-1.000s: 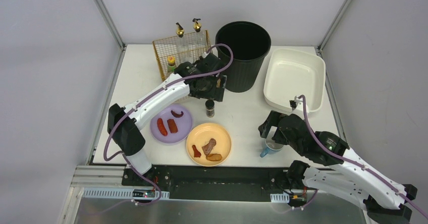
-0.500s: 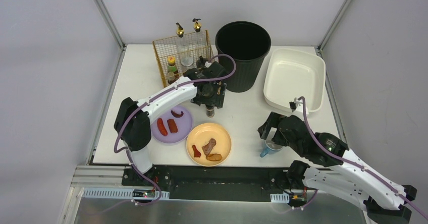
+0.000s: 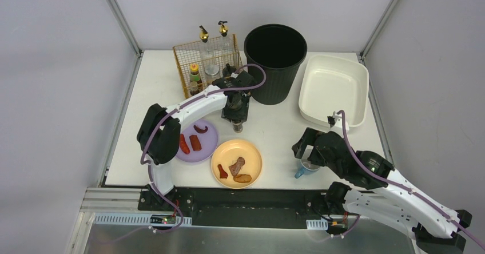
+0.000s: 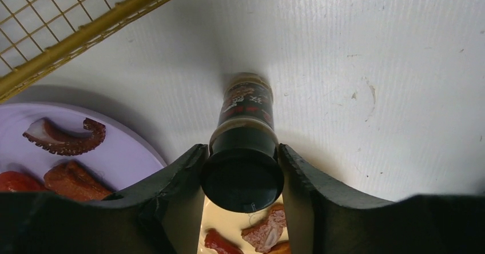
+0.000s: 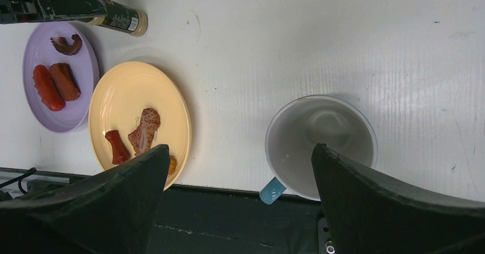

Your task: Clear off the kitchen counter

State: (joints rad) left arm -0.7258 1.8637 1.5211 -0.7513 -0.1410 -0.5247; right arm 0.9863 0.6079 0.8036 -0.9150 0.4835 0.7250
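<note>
Pinches just the black lid (image 4: 242, 179) of the small dark spice jar (image 4: 246, 108) with the left hand (image 4: 240, 154). Might slip and tip over.

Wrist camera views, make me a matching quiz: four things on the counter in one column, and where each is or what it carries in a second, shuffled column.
Things:
1. spice jar
2. mug
3. purple plate
4. yellow plate

Descriptions:
A. sits under the open right gripper
B. gripped at its cap by the left gripper
C. carries the octopus piece
D. carries brownish meat pieces

Pairs: 1-B, 2-A, 3-C, 4-D
</note>
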